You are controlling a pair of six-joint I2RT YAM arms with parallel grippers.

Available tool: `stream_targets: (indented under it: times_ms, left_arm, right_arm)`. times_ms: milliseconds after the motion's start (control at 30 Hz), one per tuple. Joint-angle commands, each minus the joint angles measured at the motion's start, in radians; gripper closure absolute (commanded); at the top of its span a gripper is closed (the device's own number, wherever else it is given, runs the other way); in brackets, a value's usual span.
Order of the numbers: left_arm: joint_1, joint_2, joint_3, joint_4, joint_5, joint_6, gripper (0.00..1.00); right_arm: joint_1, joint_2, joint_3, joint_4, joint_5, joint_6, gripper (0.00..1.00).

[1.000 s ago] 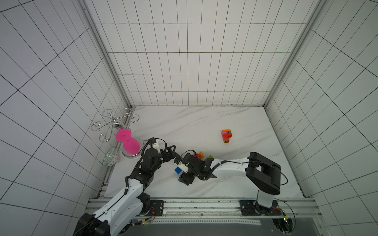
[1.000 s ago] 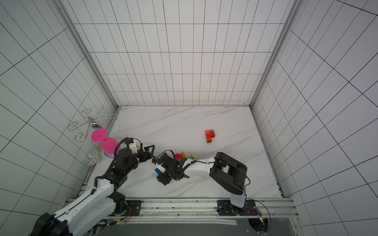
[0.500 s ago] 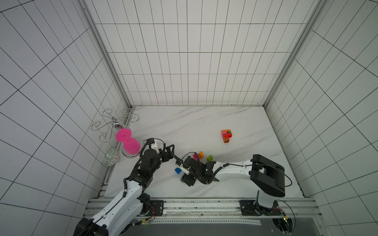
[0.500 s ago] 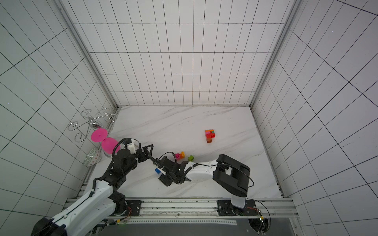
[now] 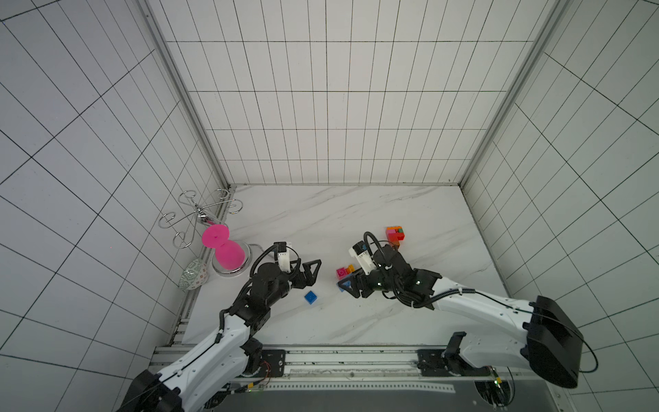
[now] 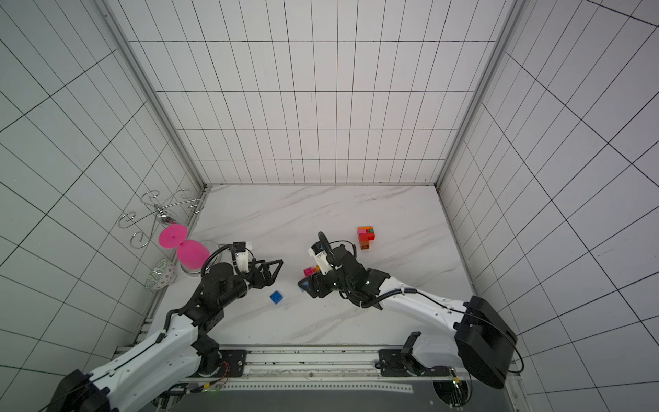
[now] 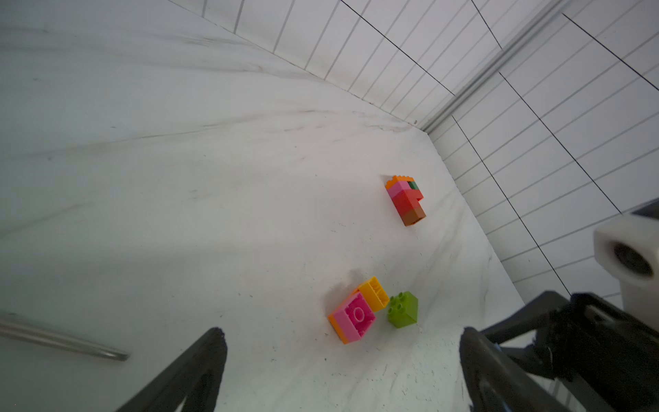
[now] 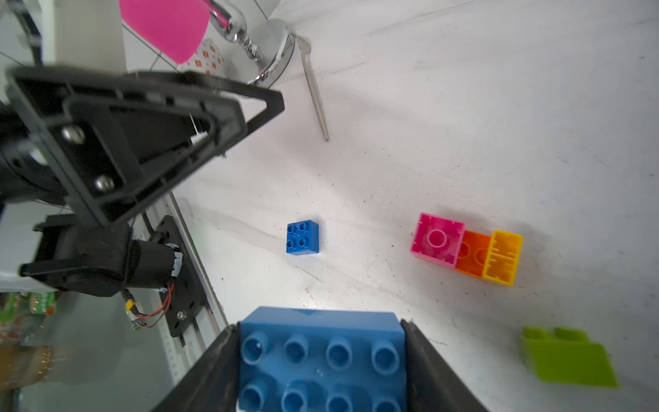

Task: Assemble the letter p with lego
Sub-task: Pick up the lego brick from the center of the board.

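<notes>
My right gripper [image 5: 347, 285] is shut on a light blue eight-stud lego brick [image 8: 322, 360], studs facing the wrist camera. Just beyond it lie a joined pink, orange and yellow lego cluster [image 8: 463, 248] and a lime brick [image 8: 567, 360]. A small dark blue four-stud brick [image 5: 310, 297] sits alone on the table, between the two grippers. My left gripper [image 5: 313, 273] stands open and empty, just above and behind that brick. A stack of red, orange, pink, green and brown lego [image 5: 394, 233] lies farther back on the right.
A big pink hourglass-shaped thing [image 5: 223, 248] stands on a chrome base by the left wall, under a wire rack [image 5: 199, 214]. A patterned ball [image 5: 193, 279] lies beside it. A thin metal rod [image 8: 315, 92] lies on the marble table. Tiled walls close in three sides.
My right gripper has drawn back to the right with the light blue brick, away from the dark blue brick. The left gripper has shifted only slightly and stays open.
</notes>
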State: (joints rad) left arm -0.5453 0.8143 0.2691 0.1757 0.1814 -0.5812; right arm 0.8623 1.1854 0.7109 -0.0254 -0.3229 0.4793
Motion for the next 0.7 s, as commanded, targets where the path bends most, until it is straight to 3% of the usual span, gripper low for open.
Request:
stream_targets:
  times_ms: [0, 167, 333, 500, 667]
  left_arm:
    - [-0.118, 0.029, 0.030, 0.071, -0.048, 0.063, 0.03]
    - [-0.314, 0.057, 0.076, 0.068, -0.158, 0.174, 0.03]
    - [-0.440, 0.001, 0.035, 0.162, -0.203, 0.284, 0.03]
    - [-0.473, -0.128, -0.065, 0.299, -0.123, 0.350, 0.03]
    - [-0.473, -0.192, -0.077, 0.291, -0.100, 0.373, 0.03]
  right_arm:
    - [-0.070, -0.147, -0.053, -0.080, -0.125, 0.112, 0.65]
    - [-0.232, -0.316, -0.123, -0.097, -0.254, 0.234, 0.65]
    - [-0.345, -0.325, -0.146, -0.024, -0.451, 0.384, 0.64]
    - [-0.357, -0.228, -0.189, 0.278, -0.598, 0.640, 0.65]
    - [-0.351, -0.121, -0.248, 0.606, -0.658, 0.887, 0.68]
